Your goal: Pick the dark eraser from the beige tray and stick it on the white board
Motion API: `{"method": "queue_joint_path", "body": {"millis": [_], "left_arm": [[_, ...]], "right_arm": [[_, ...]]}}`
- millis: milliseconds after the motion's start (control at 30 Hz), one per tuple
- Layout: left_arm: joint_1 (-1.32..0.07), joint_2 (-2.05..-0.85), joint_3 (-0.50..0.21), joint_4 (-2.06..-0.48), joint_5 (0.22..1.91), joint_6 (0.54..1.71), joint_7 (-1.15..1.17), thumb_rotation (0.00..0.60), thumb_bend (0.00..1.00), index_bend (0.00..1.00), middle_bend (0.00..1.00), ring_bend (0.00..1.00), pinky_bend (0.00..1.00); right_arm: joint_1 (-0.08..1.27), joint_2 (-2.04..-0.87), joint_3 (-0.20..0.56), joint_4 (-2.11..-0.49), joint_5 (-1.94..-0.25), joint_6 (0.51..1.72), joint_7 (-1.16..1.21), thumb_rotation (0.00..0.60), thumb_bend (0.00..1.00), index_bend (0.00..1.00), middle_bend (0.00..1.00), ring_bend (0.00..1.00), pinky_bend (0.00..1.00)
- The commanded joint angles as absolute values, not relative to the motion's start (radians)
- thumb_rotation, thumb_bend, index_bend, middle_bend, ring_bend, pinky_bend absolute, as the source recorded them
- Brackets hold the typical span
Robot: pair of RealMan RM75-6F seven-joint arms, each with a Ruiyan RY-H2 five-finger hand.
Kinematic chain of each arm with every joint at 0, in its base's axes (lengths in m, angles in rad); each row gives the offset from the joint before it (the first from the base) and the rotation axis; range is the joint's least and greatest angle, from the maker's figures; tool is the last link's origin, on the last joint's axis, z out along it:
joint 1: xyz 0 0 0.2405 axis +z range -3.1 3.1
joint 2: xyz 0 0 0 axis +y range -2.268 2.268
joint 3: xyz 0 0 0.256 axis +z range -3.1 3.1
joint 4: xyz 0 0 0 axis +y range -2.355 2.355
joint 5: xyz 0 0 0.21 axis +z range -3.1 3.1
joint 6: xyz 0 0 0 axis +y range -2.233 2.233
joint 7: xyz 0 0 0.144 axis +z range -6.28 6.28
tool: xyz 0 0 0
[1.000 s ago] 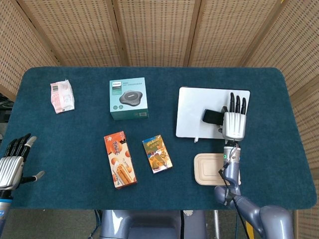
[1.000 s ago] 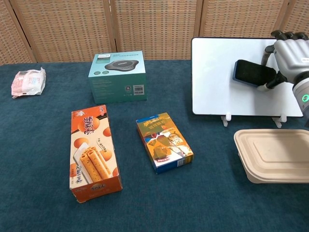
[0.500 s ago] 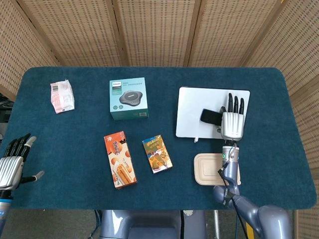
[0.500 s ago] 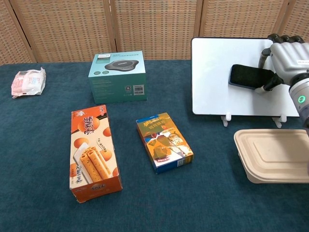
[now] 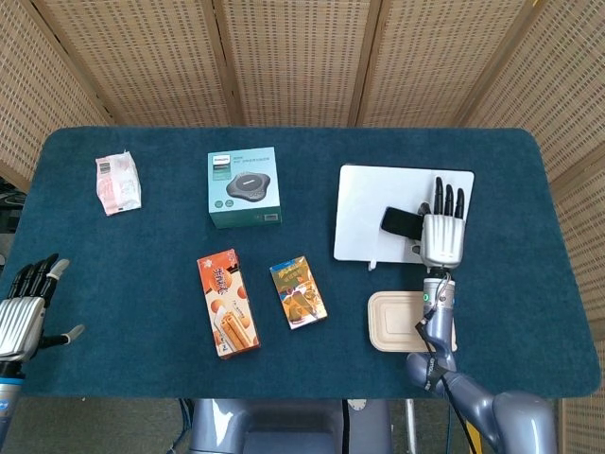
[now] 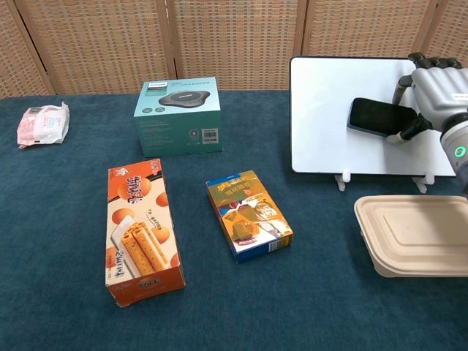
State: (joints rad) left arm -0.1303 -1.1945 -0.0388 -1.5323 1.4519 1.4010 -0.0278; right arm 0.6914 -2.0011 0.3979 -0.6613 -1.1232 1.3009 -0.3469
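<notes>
Dark eraser [image 6: 382, 118] lay against the white board [image 6: 329, 124], held at its right end by the right hand [image 6: 436, 91], thumb and fingers [image 5: 444, 199] closed on it. Board leaned back on small feet. Beige tray [image 6: 415, 234] sat just in front of board on the worktop [image 6: 66, 241]. Left hand [image 5: 21, 317] was well apart at worktop's left edge, fingers spread wide, holding nothing.

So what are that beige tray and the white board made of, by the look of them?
The beige tray looks like moulded paper pulp: matte, slightly fibrous, with soft pressed ridges. The white board looks like smooth coated sheet in a thin dark frame on small white feet; whether metal lies beneath, I cannot tell.
</notes>
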Motion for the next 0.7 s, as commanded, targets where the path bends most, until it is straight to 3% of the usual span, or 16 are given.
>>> {"method": "queue_joint_path", "body": {"millis": [33,300,533,700], "left_arm": [[-0.130,-1.194,-0.039,-1.533,1.453,1.402,-0.028,0.600,0.14,0.00,0.00,0.00,0.00],[-0.130,-1.194,-0.038,-1.536,1.456,1.404,-0.025,0.600,0.14,0.00,0.00,0.00,0.00],[-0.129,-1.194,-0.036,-1.536,1.458,1.405,-0.023,0.600,0.14,0.00,0.00,0.00,0.00],[-0.126,-1.193,-0.034,-1.541,1.466,1.416,-0.020,0.600,0.14,0.00,0.00,0.00,0.00]], "right_arm": [[0.679,-1.990,0.397,-0.683,-1.124,1.306,-0.350,0.600,0.10,0.28,0.00,0.00,0.00],[0.647,-1.967,0.395,-0.743,-1.123,1.325,-0.350,0.600,0.06,0.11,0.00,0.00,0.00],[0.568,-1.903,0.373,-0.899,-1.146,1.401,-0.331,0.600,0.05,0.06,0.00,0.00,0.00],[0.496,-1.793,0.337,-1.086,-1.191,1.453,-0.309,0.600,0.05,0.06,0.00,0.00,0.00]]}}
